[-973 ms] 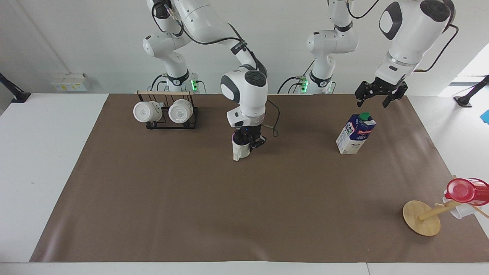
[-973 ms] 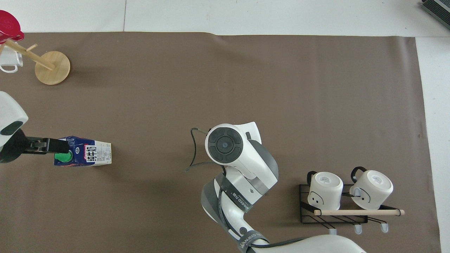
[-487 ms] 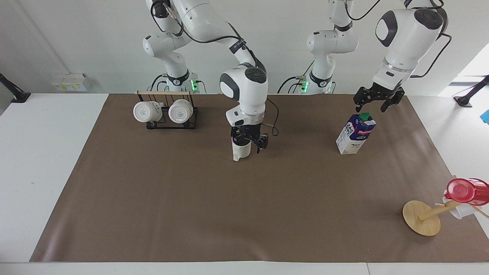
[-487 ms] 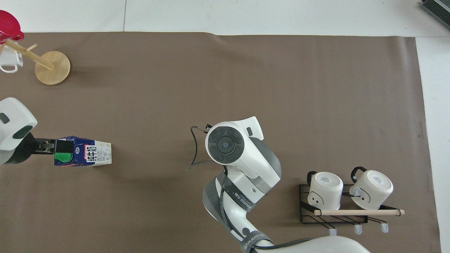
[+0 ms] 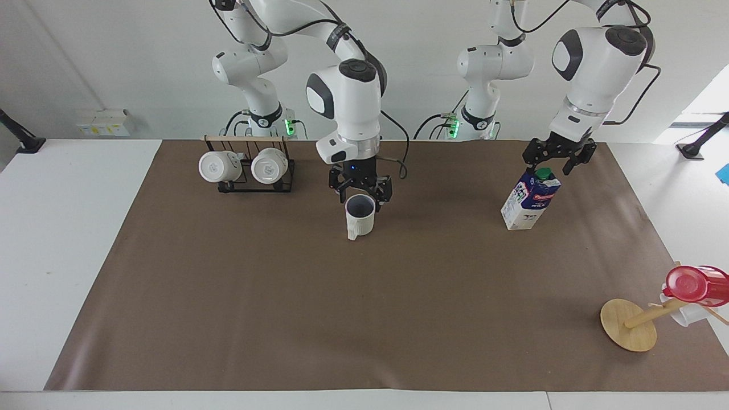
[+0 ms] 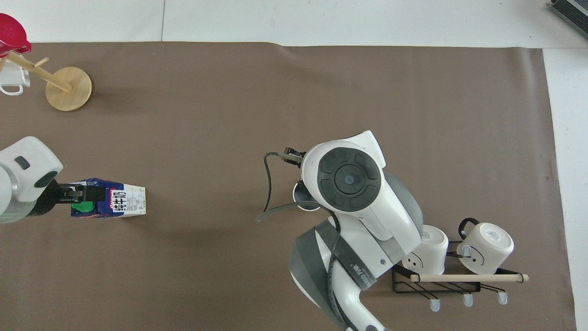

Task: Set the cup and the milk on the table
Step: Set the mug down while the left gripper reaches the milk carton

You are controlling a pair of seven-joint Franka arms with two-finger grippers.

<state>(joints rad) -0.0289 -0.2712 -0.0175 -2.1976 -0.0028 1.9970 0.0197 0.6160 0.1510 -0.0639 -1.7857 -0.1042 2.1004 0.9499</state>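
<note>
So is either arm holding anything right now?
No. The right tool is open above the mug; the left tool is open over the milk carton.

Bright, even light from above in both views. Soft, faint shadows on the matte brown paper sheet (image 5: 364,319) beside the blue and white milk carton (image 5: 530,199) and under the round wooden stand (image 6: 69,88). Strong daylight glare at one edge of the facing view. No blur.

The cup (image 5: 360,217) stands mid-table (image 5: 285,319); the milk (image 5: 530,199) toward the left arm's end.
</note>
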